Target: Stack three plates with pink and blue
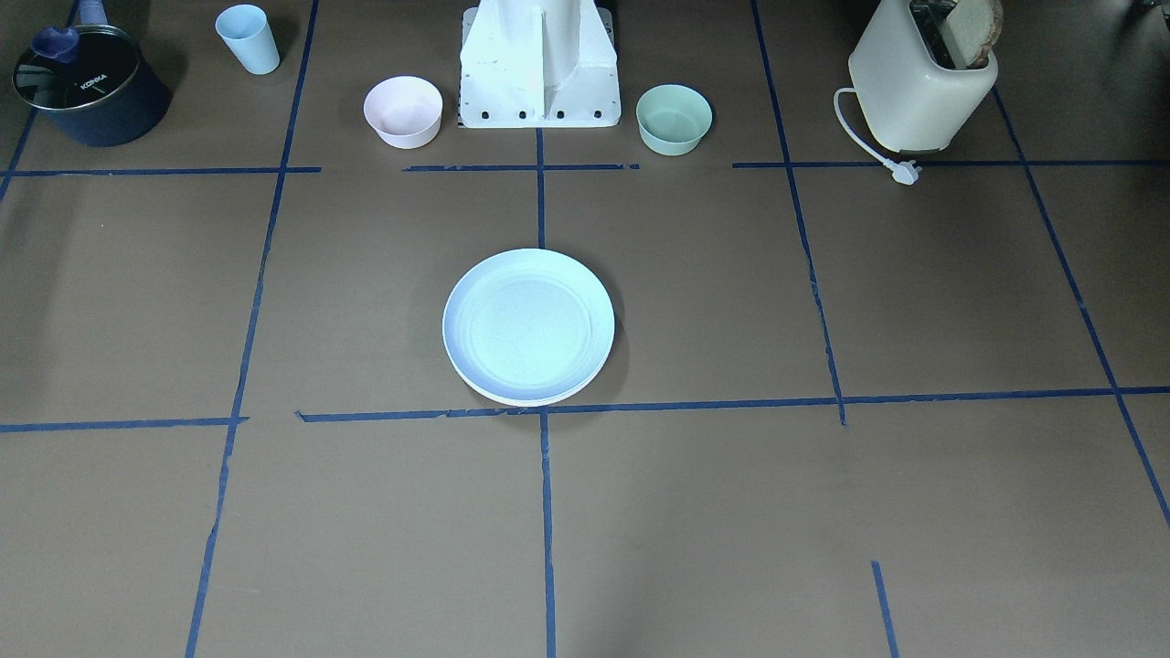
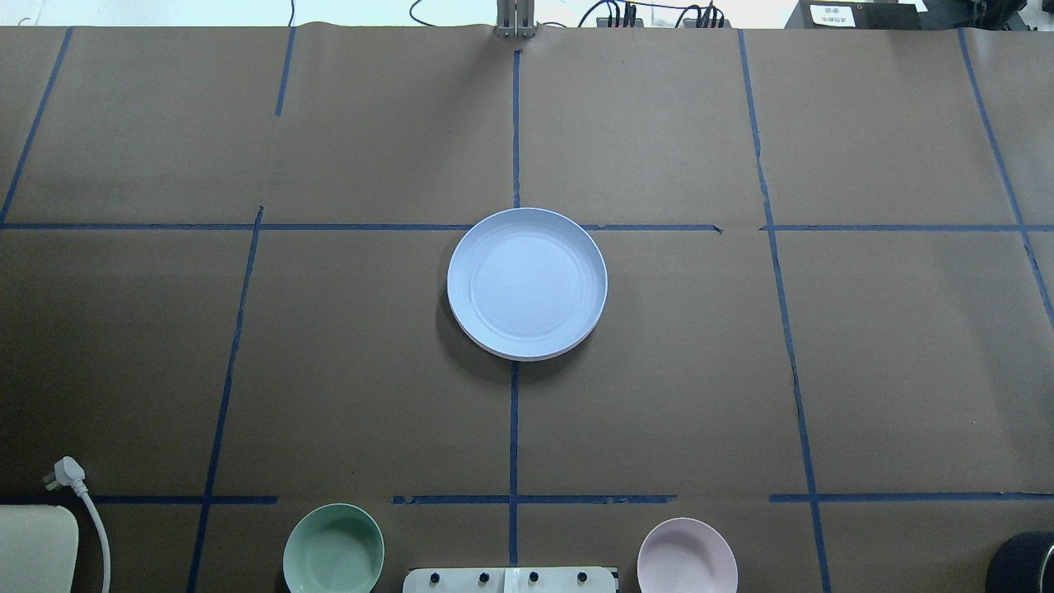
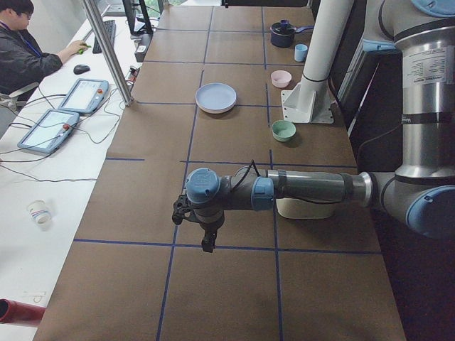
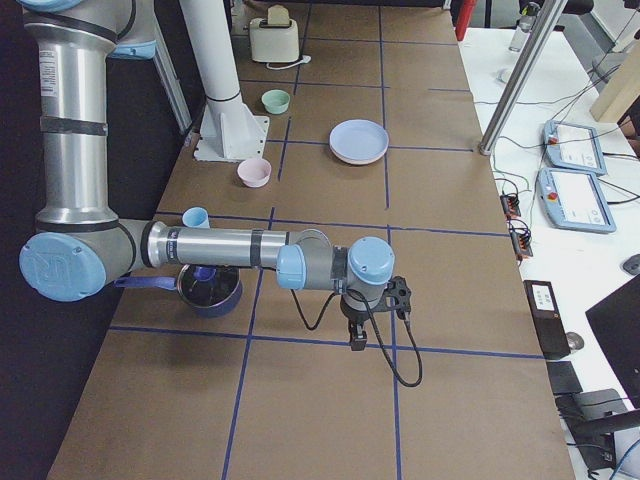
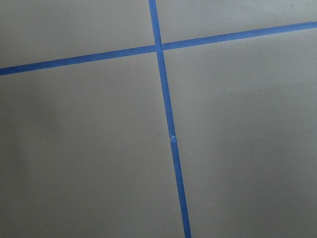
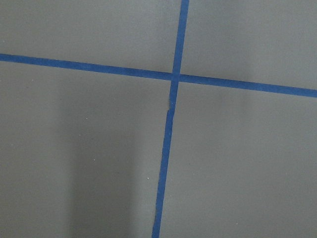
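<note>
The pale blue plate (image 1: 528, 322) lies on top of a stack at the table's middle, also in the overhead view (image 2: 527, 282) and small in both side views (image 3: 215, 96) (image 4: 358, 139). Under it only a thin pale rim (image 1: 526, 399) shows; the pink and cream-white plates are otherwise hidden. My left gripper (image 3: 207, 245) hangs over bare table far from the stack, at the robot's left end. My right gripper (image 4: 356, 342) hangs over bare table at the right end. Both show only in side views, so I cannot tell if they are open or shut.
A small pink bowl (image 1: 403, 111) and a mint-green bowl (image 1: 674, 118) flank the robot base (image 1: 539, 73). A toaster (image 1: 921, 82), a pale blue cup (image 1: 248, 38) and a dark pot (image 1: 91, 87) stand along the robot's edge. Both wrist views show only brown paper and blue tape.
</note>
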